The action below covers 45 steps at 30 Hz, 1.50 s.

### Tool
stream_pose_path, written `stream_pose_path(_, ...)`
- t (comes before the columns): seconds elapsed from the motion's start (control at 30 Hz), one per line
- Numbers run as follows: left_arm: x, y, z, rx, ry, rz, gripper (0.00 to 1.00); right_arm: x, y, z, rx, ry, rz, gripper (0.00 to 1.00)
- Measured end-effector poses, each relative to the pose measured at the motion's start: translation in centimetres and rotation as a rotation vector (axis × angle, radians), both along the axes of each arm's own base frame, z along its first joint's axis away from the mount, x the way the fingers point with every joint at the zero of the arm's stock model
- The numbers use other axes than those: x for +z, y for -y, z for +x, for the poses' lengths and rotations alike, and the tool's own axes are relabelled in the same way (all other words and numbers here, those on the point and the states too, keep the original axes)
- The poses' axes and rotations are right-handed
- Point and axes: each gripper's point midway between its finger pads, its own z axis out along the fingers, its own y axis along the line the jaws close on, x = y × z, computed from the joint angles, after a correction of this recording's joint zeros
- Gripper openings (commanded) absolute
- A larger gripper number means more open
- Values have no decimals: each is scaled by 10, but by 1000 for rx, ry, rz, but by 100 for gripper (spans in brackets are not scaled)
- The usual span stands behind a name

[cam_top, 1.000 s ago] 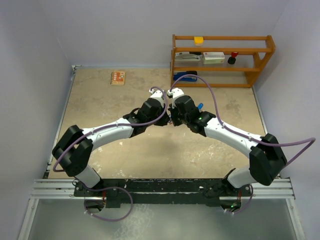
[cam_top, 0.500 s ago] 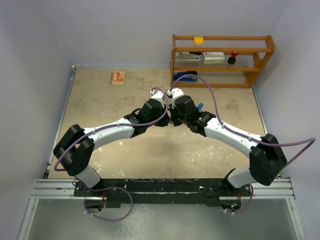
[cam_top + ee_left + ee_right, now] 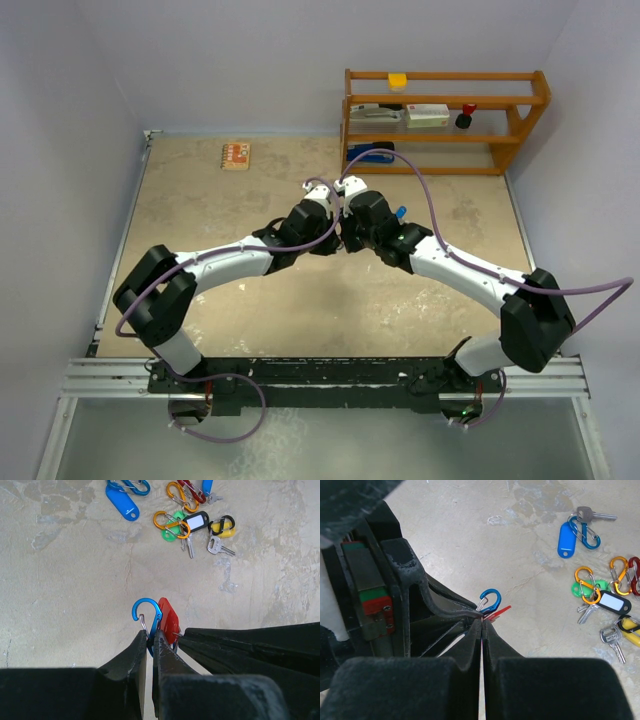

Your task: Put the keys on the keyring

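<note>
Blue clip (image 3: pixel 146 600) is clamped by left end effector (image 3: pixel 150 639), red key tag (image 3: pixel 167 615) held beside it by right end effector (image 3: pixel 483 626) for threading.

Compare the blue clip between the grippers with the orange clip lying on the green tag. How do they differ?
The blue clip is pinched in the shut left gripper; the orange clip lies flat and free on the table. The blue clip sits beside a red tag, which the right gripper pinches; the orange clip overlaps a green tag. Both are S-shaped clips with wire gates.
</note>
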Motion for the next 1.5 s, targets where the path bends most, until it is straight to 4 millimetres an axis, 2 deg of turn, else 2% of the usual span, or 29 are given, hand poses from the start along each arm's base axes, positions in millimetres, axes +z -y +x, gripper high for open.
stream_pose_path(0.37, 5, 1, 1, -1, 7, -7, 0, 0, 0, 0, -2, 1, 0, 0)
stream_pose_path(0.6, 22, 0, 0, -1, 32, -32, 0, 0, 1, 1, -4, 2, -2, 0)
stream_pose_path(1.5, 20, -1, 1, 3, 31, -24, 0, 5, 0, 0, 0, 12, 10, 0)
